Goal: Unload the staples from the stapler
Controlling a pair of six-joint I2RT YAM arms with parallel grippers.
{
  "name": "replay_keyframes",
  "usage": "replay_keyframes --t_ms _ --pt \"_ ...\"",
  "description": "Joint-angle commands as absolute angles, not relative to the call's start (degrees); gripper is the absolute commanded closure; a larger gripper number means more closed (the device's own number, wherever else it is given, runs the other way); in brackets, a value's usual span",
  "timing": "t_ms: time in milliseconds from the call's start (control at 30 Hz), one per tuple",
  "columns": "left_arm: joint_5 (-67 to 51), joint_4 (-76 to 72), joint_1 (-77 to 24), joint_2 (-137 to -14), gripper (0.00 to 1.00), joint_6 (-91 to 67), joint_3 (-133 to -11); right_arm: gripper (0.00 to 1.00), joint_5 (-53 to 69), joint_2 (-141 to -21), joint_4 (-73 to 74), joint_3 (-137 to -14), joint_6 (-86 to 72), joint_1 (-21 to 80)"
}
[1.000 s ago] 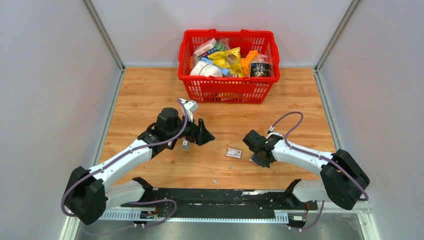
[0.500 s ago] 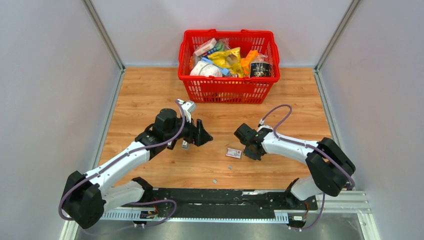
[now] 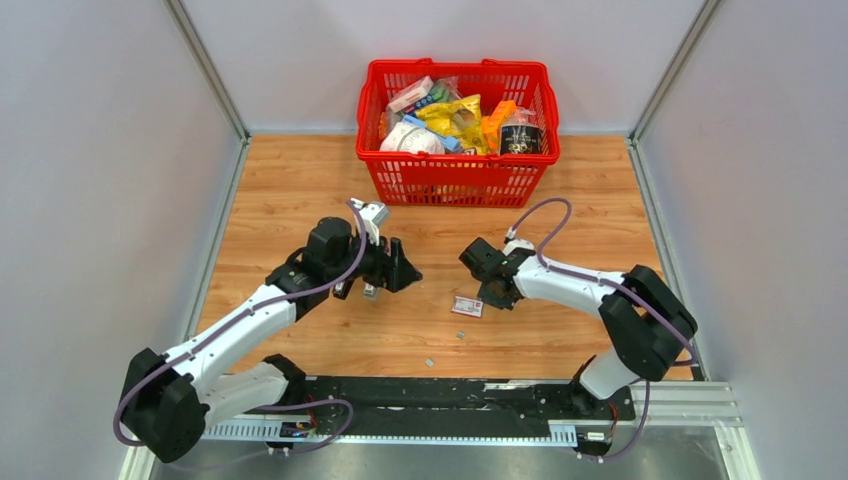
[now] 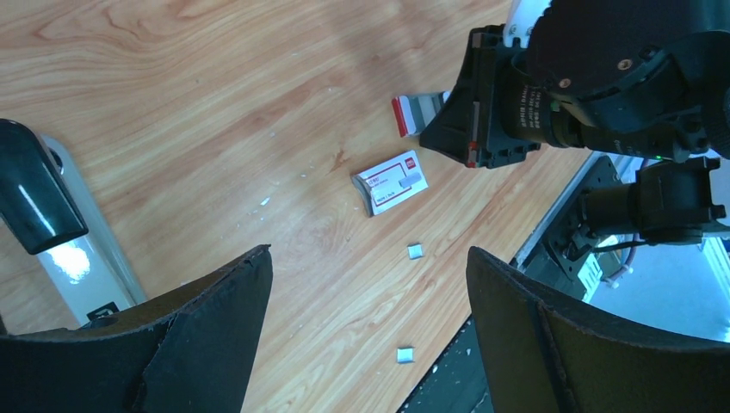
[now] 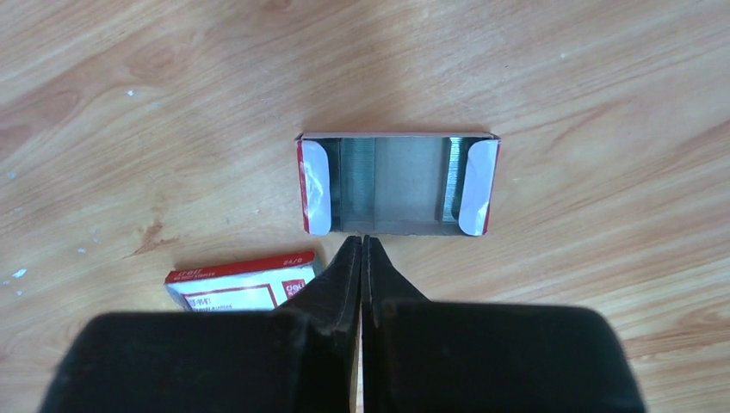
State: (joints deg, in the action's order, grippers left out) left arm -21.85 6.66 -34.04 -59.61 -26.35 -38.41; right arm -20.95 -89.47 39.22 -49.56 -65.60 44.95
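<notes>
Right gripper [image 5: 362, 245]: my fingertips pressed together, just beside open staple tray [image 5: 312, 185] holding staples [image 5: 355, 176]. Red-and-white box [image 5: 241, 288] to its left. Left gripper [image 4: 368, 258]: my fingers spread wide above wooden table [image 4: 215, 103].

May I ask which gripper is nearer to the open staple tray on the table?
Right. The right gripper is just short of the tray; the left gripper is farther off, beyond the red-and-white box.

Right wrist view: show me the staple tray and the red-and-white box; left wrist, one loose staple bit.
staple tray [image 5: 315, 188], right wrist view, white left flap
red-and-white box [image 5: 232, 288], right wrist view, printed top
loose staple bit [image 4: 415, 250], left wrist view, its middle
</notes>
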Motion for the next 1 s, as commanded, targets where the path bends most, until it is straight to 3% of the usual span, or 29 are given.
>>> replay_keyframes --t_ms 0,367,600,967 --pt "-19.96 8.08 -34.01 -57.83 0.10 -24.44 -41.48 0.98 -23.38 -84.12 40.86 -50.54 -61.53 45.26" --pt "-15.91 10.73 -34.01 -54.41 0.10 -23.38 -40.96 0.56 -17.33 -72.78 40.97 -46.15 -46.86 47.46" --pt "-11.96 12.21 -34.01 -49.84 0.04 -24.26 -39.99 0.52 -10.90 -71.36 34.54 -44.21 -37.45 51.23" --pt "-9.32 14.15 -34.01 -47.55 0.03 -26.10 -39.82 0.47 -10.38 -80.68 32.00 -49.66 -25.14 58.71"
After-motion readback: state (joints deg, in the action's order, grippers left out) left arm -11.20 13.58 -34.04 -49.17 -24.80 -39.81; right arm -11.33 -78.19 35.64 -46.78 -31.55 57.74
